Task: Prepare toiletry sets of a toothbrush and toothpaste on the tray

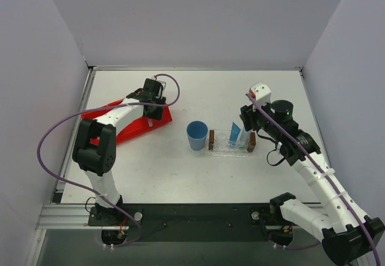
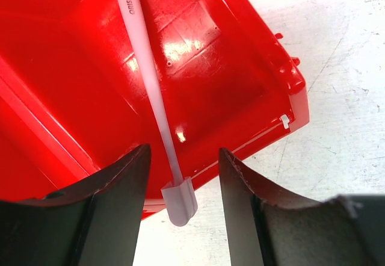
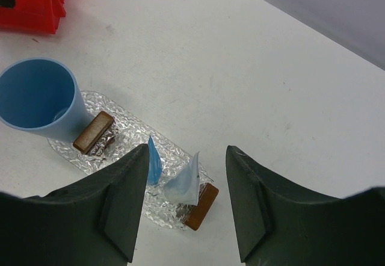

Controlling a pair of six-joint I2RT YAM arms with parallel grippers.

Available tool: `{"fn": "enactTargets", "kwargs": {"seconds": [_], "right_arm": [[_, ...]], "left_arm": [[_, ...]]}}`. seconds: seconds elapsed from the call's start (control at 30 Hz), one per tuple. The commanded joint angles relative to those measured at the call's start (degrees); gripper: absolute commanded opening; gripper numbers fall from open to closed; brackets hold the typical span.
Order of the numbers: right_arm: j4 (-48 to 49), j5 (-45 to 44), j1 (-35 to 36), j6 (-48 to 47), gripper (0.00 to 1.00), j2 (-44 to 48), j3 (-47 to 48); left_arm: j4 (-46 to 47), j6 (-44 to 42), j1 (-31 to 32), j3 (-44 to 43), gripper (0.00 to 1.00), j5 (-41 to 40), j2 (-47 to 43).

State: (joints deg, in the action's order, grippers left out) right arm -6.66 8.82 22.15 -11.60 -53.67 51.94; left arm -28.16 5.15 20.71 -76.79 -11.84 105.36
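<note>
Fingers (image 2: 120, 185) of left hand (image 2: 182, 157) straddling toothbrush (image 2: 144, 61), pointing down

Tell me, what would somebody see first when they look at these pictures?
The bright red bin on the left of the table jumps out, with a white toothbrush in it, framed by the open left end effector. Near the middle, a blue cup stands on the clear tray, which holds a blue toothpaste tube and a pale toothpaste tube.
</note>
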Motion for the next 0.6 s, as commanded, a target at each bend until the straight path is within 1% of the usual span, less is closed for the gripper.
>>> {"fn": "enactTargets", "kwargs": {"seconds": [0.0,0.57], "right_arm": [[2.5,0.7,-0.4,0.3,0.49,-0.4,-0.6],[2.6,0.8,-0.4,0.2,0.49,-1.1,-0.6]], "left_arm": [[2.2,0.8,0.3,0.2,0.59,-1.0,-0.7],[2.3,2.4,0.3,0.9,0.58,2.3,-0.7]]}}
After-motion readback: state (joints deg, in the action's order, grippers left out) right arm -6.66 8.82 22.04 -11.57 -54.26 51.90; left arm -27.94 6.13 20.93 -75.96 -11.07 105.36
